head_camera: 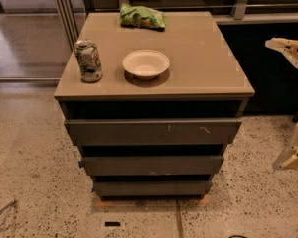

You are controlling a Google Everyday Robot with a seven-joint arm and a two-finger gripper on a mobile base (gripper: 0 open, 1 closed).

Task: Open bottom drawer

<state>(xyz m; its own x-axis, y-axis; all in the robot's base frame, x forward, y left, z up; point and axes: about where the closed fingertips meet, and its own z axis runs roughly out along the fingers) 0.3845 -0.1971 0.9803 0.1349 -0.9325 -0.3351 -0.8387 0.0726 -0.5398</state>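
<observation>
three stacked fronts show on the cabinet in the camera view; the bottom drawer is the lowest and narrowest-looking of them, a plain dark front without handle, just above the floor; it looks closed, with only a thin dark gap between its upper edge and the middle front; above that is the widest front, which has pale scratch marks.

the end effector is at the right edge of the view, beside the cabinet's right side and apart from it, above the height of the tabletop; it touches nothing and holds nothing that i can see; whether it is open or closed i cannot tell.

so the bottom drawer lies down and to the left from the end effector; its long axis runs left to right across the view and its face looks toward the camera; i judge the next move must go lower and inward to the upper edge of this front, then pull toward the camera; the risk is to catch the middle front instead.

on the tabletop stand a can, a bowl and a green bag; they are not in the way.
</observation>
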